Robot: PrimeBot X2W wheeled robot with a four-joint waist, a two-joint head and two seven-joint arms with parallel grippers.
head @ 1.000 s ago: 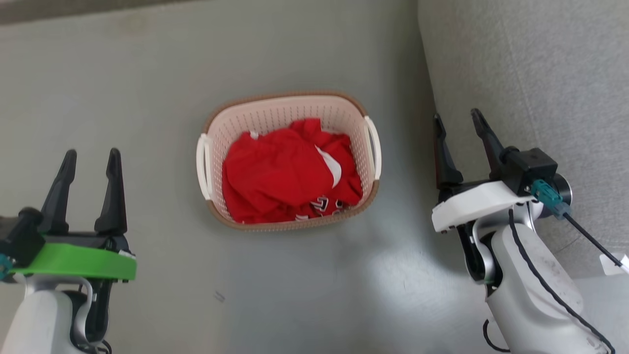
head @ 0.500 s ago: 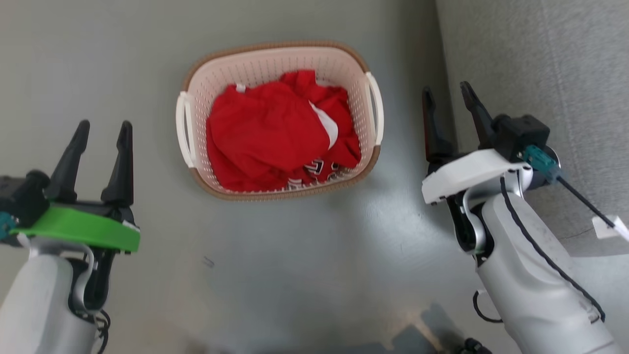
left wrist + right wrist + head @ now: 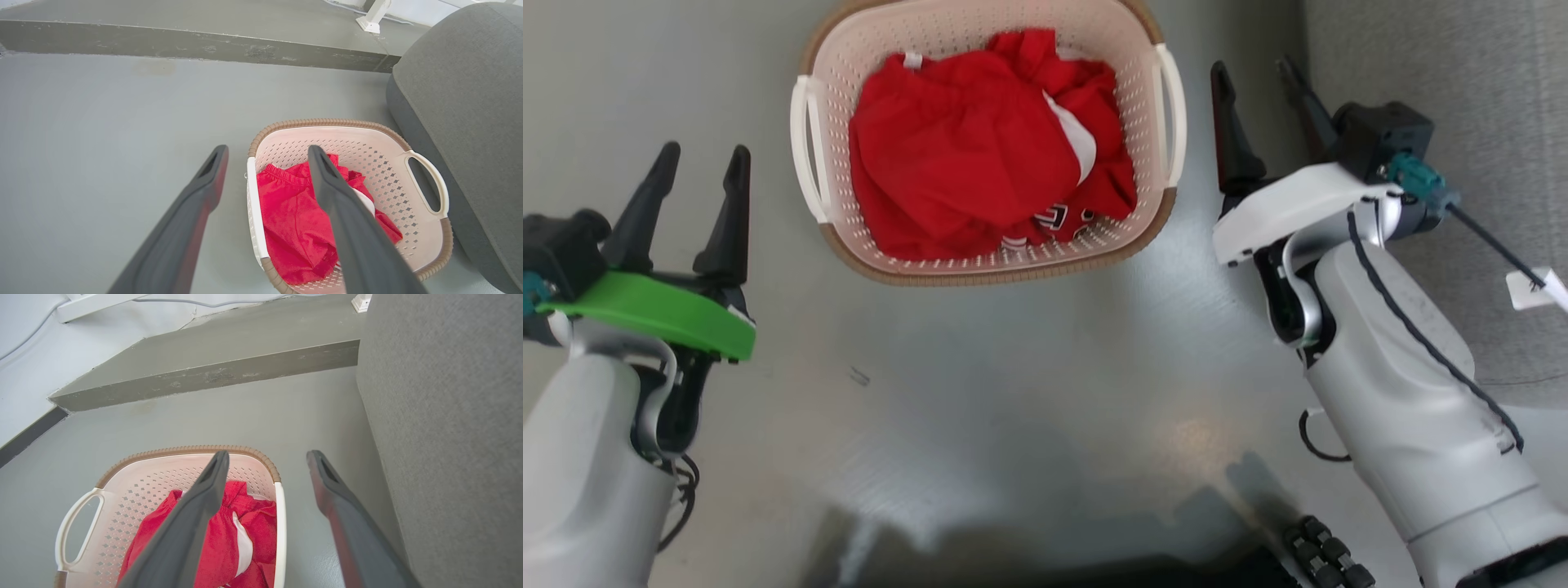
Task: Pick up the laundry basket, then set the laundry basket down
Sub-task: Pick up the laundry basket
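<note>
The laundry basket [image 3: 1005, 276] stands on the grey floor at the top middle of the head view, cream-white and perforated with a brown rim. Red clothing [image 3: 964, 147] fills it. My left gripper [image 3: 705, 151] is open, left of the basket's left handle [image 3: 805, 147] and a little nearer me, apart from it. On the other side my right gripper [image 3: 1252, 65] is open just beyond the right handle [image 3: 1174, 114], not touching. In the left wrist view the left gripper [image 3: 267, 149] looks down at the basket [image 3: 327, 122]. The right gripper [image 3: 267, 454] has the basket [image 3: 184, 450] under its left finger.
A grey upholstered sofa [image 3: 1462, 65] stands close to the right of the basket and my right arm, also seen as the sofa [image 3: 470, 102] and the sofa [image 3: 449, 416]. A low concrete step [image 3: 204, 45] runs across beyond the basket. My dark base [image 3: 1176, 572] shows at the bottom.
The head camera has tilted and moved closer, so the basket sits higher and larger in view. Both grippers now flank the basket's handles more closely and remain open.
</note>
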